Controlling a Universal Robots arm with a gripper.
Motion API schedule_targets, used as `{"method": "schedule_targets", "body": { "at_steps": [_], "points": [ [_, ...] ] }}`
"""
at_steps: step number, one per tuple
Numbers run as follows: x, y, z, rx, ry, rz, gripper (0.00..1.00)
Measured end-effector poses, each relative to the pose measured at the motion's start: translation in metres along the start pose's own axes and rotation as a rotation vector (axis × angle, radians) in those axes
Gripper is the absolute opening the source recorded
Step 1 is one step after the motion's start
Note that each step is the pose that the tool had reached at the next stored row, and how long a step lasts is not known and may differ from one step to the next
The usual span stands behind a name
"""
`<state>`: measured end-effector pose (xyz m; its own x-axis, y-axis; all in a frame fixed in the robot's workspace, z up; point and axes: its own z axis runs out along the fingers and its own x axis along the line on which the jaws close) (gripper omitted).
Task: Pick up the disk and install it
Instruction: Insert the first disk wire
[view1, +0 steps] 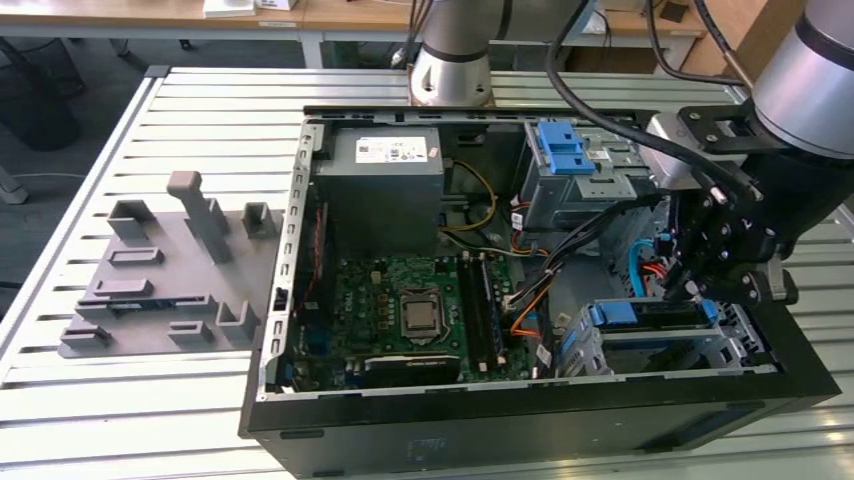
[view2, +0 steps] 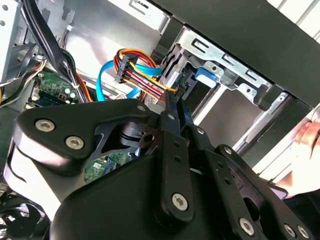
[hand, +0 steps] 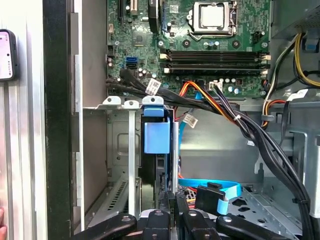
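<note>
The disk (view1: 647, 314) sits inside the lower grey drive cage (view1: 727, 345) at the front corner of the open computer case, on the exterior view's right. Its blue bracket (hand: 156, 136) faces out of the cage (hand: 116, 150) in the first wrist view, and a blue corner of the disk (view2: 206, 75) shows in the second wrist view. My gripper (view1: 694, 290) hangs just above the cage, next to the disk. Its fingers (hand: 172, 212) are together, and their tips (view2: 173, 102) end a short way from the bracket. Nothing is held between them.
A blue latch (view1: 561, 150) tops the upper drive bay. Red, orange and blue cables (view2: 135, 70) run close to the fingers. The motherboard (view1: 414, 310) and power supply (view1: 380, 165) fill the case's left. A grey fixture plate (view1: 160, 270) lies on the slatted table. A hand (view2: 310, 137) is beside the case.
</note>
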<state>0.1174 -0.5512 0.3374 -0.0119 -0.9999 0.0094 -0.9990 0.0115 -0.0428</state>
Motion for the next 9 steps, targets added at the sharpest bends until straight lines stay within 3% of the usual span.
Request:
{"method": "schedule_targets", "body": {
  "at_steps": [9],
  "points": [
    [0.0036,0.0001,0.0020,0.0000,-0.0002,0.000,0.16]
  ]
}}
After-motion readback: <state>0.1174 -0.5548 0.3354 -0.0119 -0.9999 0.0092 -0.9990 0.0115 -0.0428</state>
